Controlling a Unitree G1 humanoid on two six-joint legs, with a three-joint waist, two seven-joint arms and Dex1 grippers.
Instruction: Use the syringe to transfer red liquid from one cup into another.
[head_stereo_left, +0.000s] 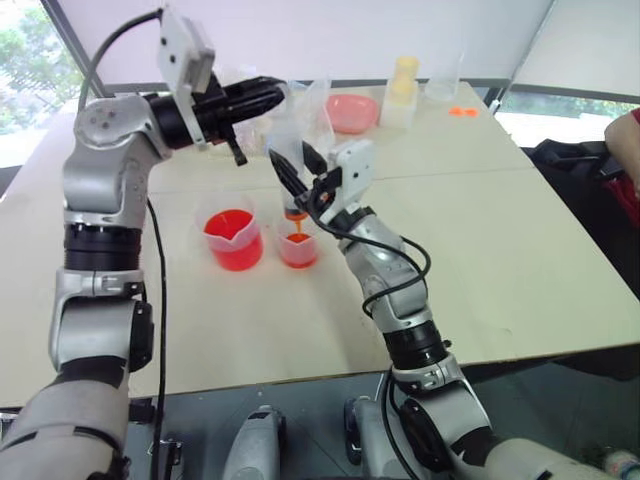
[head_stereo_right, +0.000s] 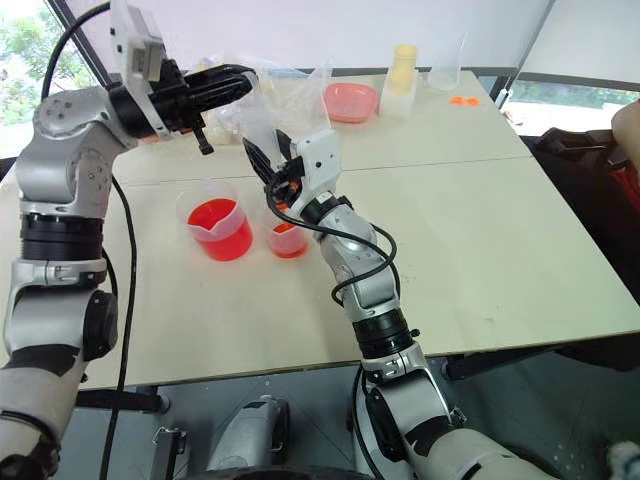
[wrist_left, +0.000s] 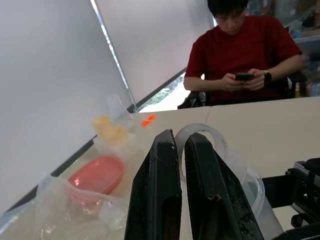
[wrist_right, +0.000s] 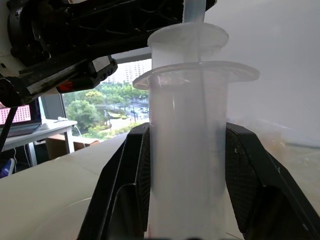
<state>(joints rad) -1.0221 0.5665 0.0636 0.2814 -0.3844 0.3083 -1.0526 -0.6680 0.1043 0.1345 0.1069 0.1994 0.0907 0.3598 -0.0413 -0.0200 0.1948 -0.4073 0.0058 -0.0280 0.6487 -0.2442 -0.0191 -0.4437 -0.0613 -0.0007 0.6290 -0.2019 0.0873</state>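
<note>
Pale wood makes the table (head_stereo_left: 520, 270) under everything. Just beside the syringe (head_stereo_left: 291, 150), on its left, the larger beaker (head_stereo_left: 233, 240) has much red liquid (head_stereo_left: 231, 226) inside. Directly below the orange tip stands the smaller cup (head_stereo_left: 298, 246), partly filled. The right gripper (head_stereo_left: 296, 165) clamps the barrel upright, and the left gripper (head_stereo_left: 262, 95) is closed on the plunger ring above. I judge the emptying step is now, not finished.

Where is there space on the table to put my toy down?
Bare table lies right of the right gripper, up to the person's side. It's crowded around the beaker and small cup, and at the far edge by the pink dish.
</note>
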